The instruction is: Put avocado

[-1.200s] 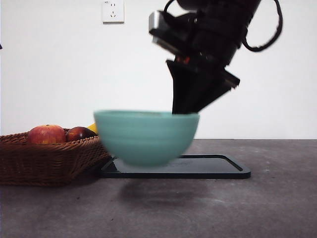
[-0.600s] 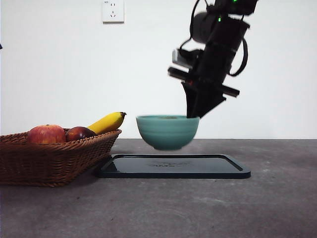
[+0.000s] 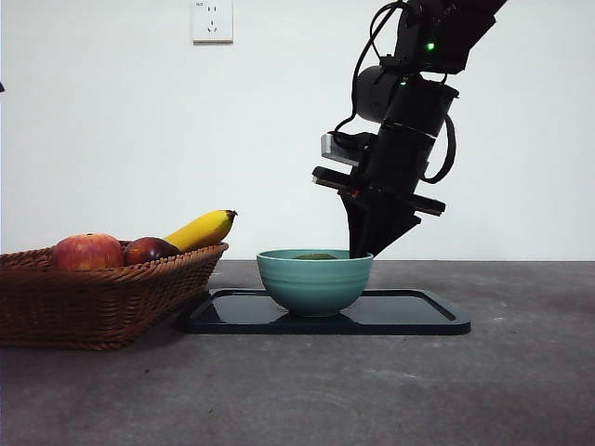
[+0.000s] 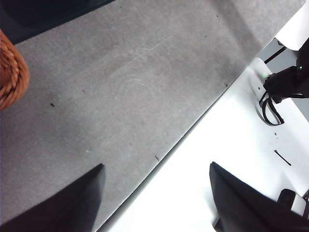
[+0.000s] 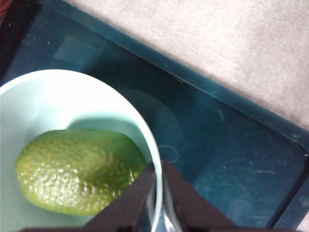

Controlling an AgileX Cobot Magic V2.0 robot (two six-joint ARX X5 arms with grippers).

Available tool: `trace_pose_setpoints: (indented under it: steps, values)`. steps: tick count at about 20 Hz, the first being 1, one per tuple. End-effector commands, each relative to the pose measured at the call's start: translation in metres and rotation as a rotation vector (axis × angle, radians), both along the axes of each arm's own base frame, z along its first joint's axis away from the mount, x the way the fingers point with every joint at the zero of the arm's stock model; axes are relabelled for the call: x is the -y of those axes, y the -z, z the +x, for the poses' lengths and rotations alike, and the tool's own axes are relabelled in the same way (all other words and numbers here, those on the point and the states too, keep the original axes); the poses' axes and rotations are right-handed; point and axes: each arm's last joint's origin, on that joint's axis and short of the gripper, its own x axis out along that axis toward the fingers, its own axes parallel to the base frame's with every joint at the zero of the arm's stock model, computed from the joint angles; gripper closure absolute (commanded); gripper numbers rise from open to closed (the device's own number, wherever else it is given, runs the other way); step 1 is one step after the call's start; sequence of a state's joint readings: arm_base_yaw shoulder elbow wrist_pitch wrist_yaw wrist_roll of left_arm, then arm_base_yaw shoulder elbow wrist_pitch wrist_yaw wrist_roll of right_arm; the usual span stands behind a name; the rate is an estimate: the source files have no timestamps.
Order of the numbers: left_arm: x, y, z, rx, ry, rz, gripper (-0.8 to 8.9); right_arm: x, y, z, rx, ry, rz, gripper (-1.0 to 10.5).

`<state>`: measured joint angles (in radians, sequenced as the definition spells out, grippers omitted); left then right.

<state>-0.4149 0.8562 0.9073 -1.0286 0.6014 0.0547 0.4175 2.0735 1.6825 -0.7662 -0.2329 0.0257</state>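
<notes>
The avocado [image 5: 77, 171], green and bumpy-skinned, lies inside a teal bowl [image 5: 48, 101]. In the front view only its top [image 3: 316, 255] shows above the rim of the bowl [image 3: 314, 282], which rests on a dark tray [image 3: 409, 314]. My right gripper [image 5: 158, 193] is shut on the bowl's rim, one jaw inside and one outside. In the front view it [image 3: 361, 249] comes down from the upper right onto the bowl's right edge. My left gripper [image 4: 157, 166] is open and empty above the table's edge, away from the bowl.
A wicker basket [image 3: 93, 307] stands left of the tray with a red-yellow apple [image 3: 86, 252], a dark red fruit [image 3: 149, 249] and a banana [image 3: 200, 229]. The basket's edge shows in the left wrist view [image 4: 9, 72]. The tray [image 5: 217, 159] surrounds the bowl.
My right gripper carried the bowl with the avocado away from the camera and lowered it. The bowl now rests on the tray instead of hanging above it.
</notes>
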Motion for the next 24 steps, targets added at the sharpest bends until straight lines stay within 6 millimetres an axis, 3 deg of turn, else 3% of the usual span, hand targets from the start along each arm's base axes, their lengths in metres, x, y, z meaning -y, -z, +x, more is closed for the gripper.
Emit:
trace_pose_setpoints:
  steps: [1,4,7,9,13,15,18,24]
  values:
    - [0.001,-0.002,0.001,0.012,0.016,-0.004,4.7,-0.004,0.002,0.005,0.008,-0.01,0.002,8.1]
    - [0.001,-0.002,0.001,0.012,0.016,-0.004,4.7,-0.003,-0.001,0.004,0.019,0.006,-0.01,8.1]
    - [0.001,-0.002,0.001,0.011,0.016,-0.003,4.7,0.005,-0.038,-0.004,0.106,0.034,0.001,8.0]
    - [0.001,-0.002,0.001,0.011,0.016,-0.004,4.7,0.013,-0.077,-0.023,0.164,0.031,0.027,8.0]
    - [0.001,-0.002,0.001,0.012,0.016,-0.004,4.7,0.039,-0.153,-0.084,0.233,0.015,0.062,8.0]
    - [0.001,-0.002,0.001,0.012,0.016,-0.004,4.7,0.052,-0.176,-0.114,0.276,0.016,0.081,8.0]
    - [0.001,-0.002,0.001,0.013,0.016,-0.004,4.7,0.07,-0.183,-0.156,0.319,0.01,0.11,8.0]
    - [0.001,-0.002,0.001,0.013,0.016,-0.004,4.7,0.095,-0.152,-0.246,0.314,-0.111,0.238,8.0]
